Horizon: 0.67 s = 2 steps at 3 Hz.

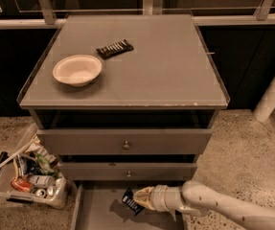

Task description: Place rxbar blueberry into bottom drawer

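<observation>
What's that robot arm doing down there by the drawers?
The robot's gripper is down low, holding the rxbar blueberry over the pulled-out bottom drawer. The bar is not lying in the drawer yet. A bowl and a dark bar sit on the cabinet top.

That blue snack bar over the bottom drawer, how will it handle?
Probably light: the gripper, low over the bottom drawer, holds the blue snack bar by one long edge without sag, so likely stiff. Flat, so unlikely to roll; its wrapper may slide.
</observation>
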Available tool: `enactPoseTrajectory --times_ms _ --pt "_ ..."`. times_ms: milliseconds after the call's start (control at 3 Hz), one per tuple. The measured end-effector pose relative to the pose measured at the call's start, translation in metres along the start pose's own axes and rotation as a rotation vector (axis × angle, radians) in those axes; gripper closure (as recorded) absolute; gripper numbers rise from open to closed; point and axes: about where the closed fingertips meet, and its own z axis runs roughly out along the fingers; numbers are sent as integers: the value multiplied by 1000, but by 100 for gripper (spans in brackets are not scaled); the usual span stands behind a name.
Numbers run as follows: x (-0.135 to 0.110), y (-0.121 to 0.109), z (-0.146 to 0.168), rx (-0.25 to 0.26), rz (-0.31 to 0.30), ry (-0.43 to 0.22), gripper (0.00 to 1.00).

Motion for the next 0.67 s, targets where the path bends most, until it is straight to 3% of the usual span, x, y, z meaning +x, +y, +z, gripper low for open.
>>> enactPoseTrajectory --times_ms 667 --pt "76 -52 24 6 25 62 100"
